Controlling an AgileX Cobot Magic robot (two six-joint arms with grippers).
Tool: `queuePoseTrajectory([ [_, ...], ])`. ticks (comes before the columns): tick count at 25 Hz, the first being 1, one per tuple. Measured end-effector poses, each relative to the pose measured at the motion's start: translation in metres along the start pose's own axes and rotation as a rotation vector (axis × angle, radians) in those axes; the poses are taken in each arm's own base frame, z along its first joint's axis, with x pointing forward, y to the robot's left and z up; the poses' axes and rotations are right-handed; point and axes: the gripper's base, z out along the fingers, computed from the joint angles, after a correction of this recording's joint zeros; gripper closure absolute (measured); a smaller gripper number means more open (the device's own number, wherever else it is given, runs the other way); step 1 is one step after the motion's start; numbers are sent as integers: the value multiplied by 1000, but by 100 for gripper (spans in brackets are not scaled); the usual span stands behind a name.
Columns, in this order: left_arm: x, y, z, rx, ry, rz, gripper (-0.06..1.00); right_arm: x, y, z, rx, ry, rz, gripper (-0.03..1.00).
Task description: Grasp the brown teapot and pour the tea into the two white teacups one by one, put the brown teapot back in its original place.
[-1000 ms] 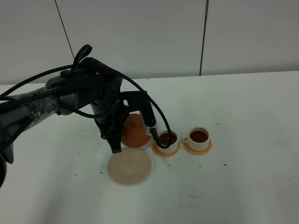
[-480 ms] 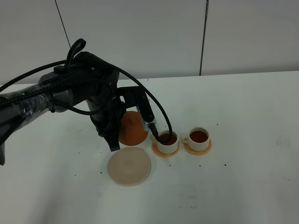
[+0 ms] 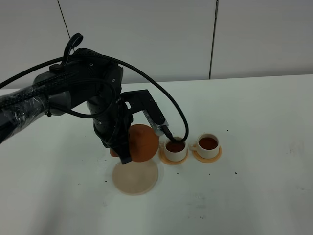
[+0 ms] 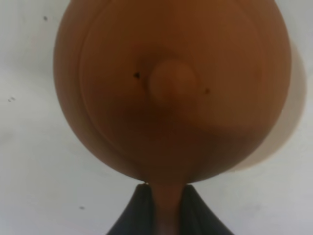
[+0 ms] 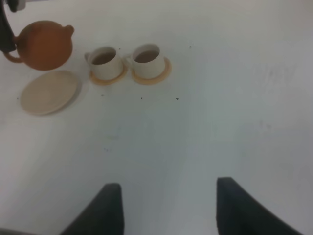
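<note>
The brown teapot (image 3: 143,142) hangs roughly level just above the table, past the far edge of the pale beige trivet (image 3: 135,177). My left gripper (image 3: 122,152) is shut on its loop handle. In the left wrist view the teapot (image 4: 172,93) fills the frame, knobbed lid up, with the handle pinched in the left gripper (image 4: 168,210). Right of the spout stand the two white teacups (image 3: 175,149) (image 3: 208,145), each on an orange coaster and each holding dark tea. My right gripper (image 5: 168,186) is open and empty, well back from the teacups (image 5: 106,61) (image 5: 148,58) and teapot (image 5: 45,44).
The left arm's black cable (image 3: 178,122) loops down close to the nearer cup. Small dark specks (image 3: 235,172) dot the white table (image 3: 254,196). A pale panelled wall (image 3: 146,34) rises behind the table.
The left arm has brought the teapot a little nearer the trivet. The cups have not moved.
</note>
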Motion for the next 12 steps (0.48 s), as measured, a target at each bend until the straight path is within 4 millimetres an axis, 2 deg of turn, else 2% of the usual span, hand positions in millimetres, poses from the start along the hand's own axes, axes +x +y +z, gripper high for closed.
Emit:
queuePoseTrajectory([
  [8,-11,-21,-5,-11,40,-177,78,0,0,0,0,0,0,56],
  [12,-11,-25,-6,-4,69,-252,78,0,0,0,0,0,0,56],
])
